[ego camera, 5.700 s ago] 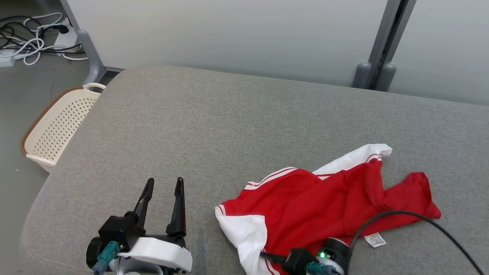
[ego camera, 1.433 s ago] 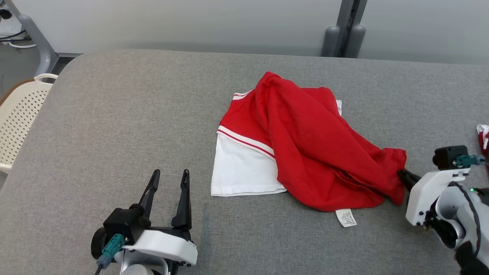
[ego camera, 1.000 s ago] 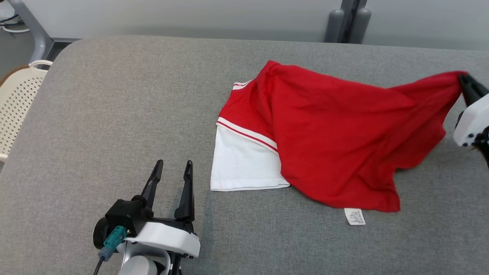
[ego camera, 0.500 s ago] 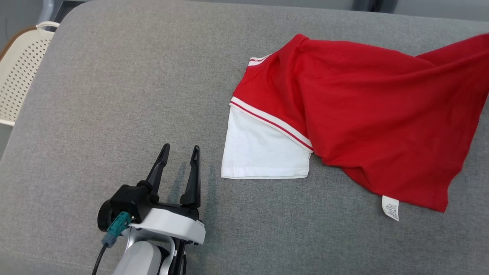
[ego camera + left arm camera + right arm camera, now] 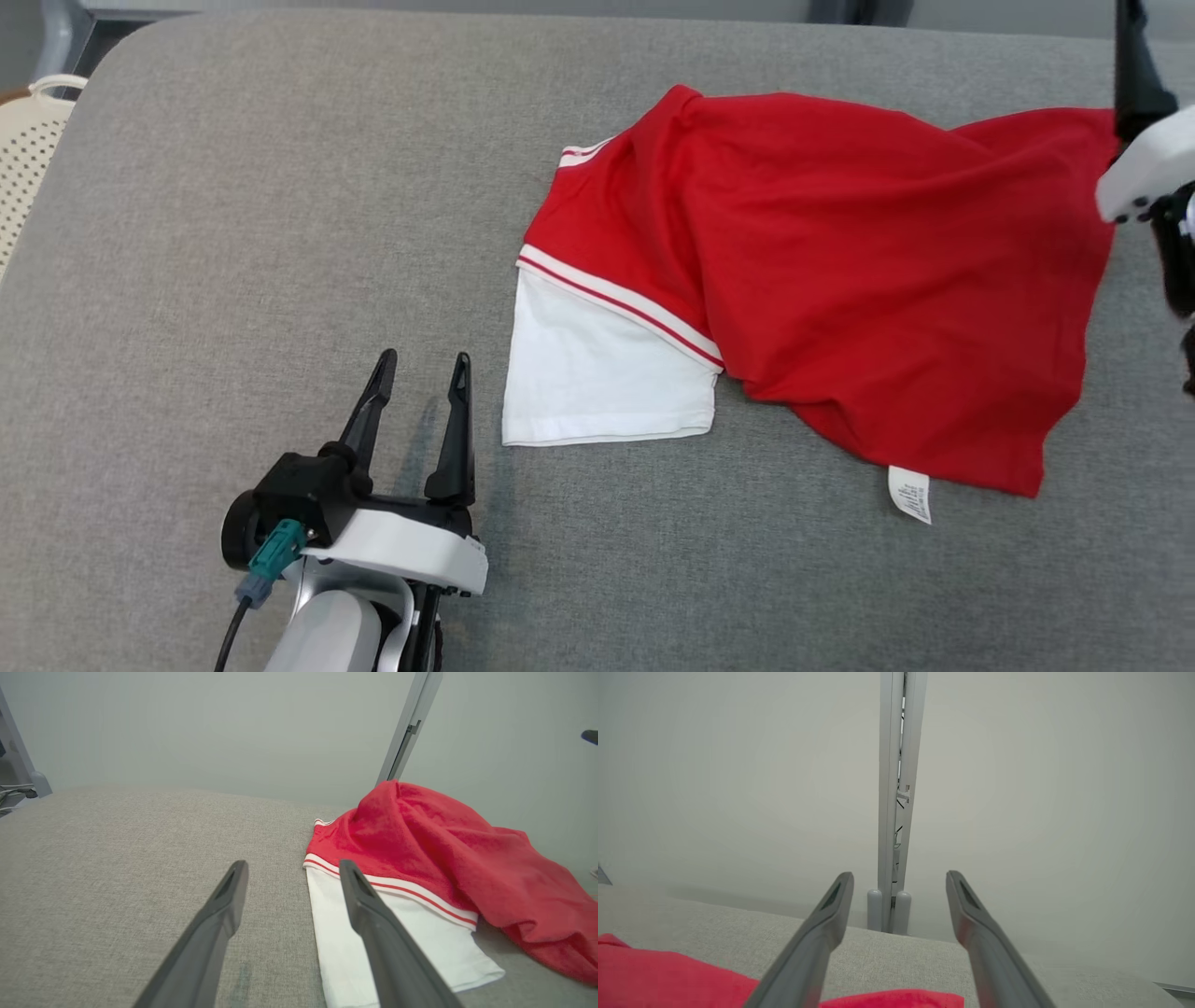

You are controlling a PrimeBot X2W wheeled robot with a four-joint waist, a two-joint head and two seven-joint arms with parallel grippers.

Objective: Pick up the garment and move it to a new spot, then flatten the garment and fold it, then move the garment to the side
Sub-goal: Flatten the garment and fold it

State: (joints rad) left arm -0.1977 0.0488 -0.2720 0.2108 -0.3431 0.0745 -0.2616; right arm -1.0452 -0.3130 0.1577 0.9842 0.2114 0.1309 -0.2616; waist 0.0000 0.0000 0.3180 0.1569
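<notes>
On the grey cushioned surface (image 5: 233, 233) the garment (image 5: 840, 280), a red shirt, is spread with its long axis running left to right across the head view. Its sleeve end is turned to the robot's left and its hem edge to the right. A white sleeve (image 5: 597, 383), set off by red and white stripes, is laid flat at the left end and points toward the robot. The red body is draped over the rest in loose folds, and it is raised into a hump toward the far side, as seen in the left wrist view. A white care label (image 5: 910, 493) is seen lying on the surface at the near edge of the red cloth.

The left gripper (image 5: 424, 359) is held over bare surface just to the left of the white sleeve, apart from it. Its fingers are spread wide and nothing is held between them.

The right gripper (image 5: 900, 877) is placed at the garment's far right corner. In the right wrist view its fingers are seen wide apart, with nothing between them. Red cloth is seen beneath them along the bottom edge. Whether the cloth is touched cannot be told. A cream perforated basket (image 5: 23, 159) is seen beyond the surface's left edge.
</notes>
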